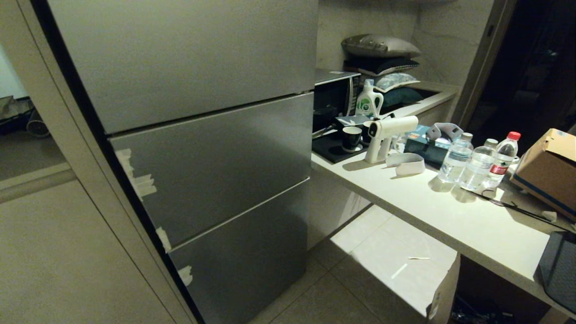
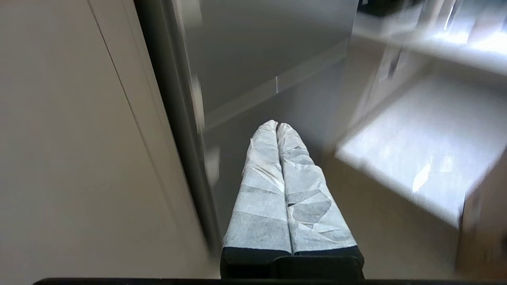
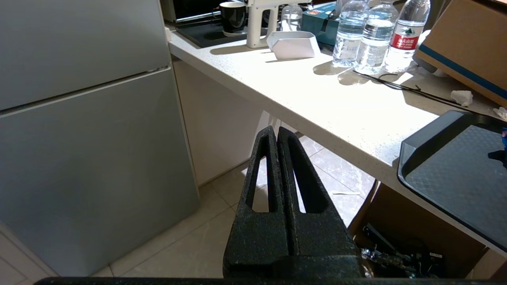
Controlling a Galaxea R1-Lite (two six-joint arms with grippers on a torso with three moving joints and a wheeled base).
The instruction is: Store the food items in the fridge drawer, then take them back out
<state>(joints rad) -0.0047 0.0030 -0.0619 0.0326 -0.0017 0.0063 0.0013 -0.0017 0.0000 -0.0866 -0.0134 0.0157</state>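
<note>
The grey steel fridge (image 1: 202, 148) fills the left of the head view with all its fronts closed, so the fridge drawer is hidden. The food items are out of view. Neither arm shows in the head view. My left gripper (image 2: 277, 126), its fingers wrapped in white tape, is shut and empty, low down near the fridge's left edge (image 2: 186, 130). My right gripper (image 3: 276, 131), with black fingers, is shut and empty, hanging above the tiled floor between the fridge (image 3: 87, 130) and the counter (image 3: 324, 103).
A white counter (image 1: 450, 216) runs to the right of the fridge. On it stand three water bottles (image 1: 479, 162), a white spray gun (image 1: 387, 135), a black cup (image 1: 351, 137), a cardboard box (image 1: 546, 168) and a dark tray (image 3: 455, 178). A cardboard box (image 1: 400, 279) stands on the floor under it.
</note>
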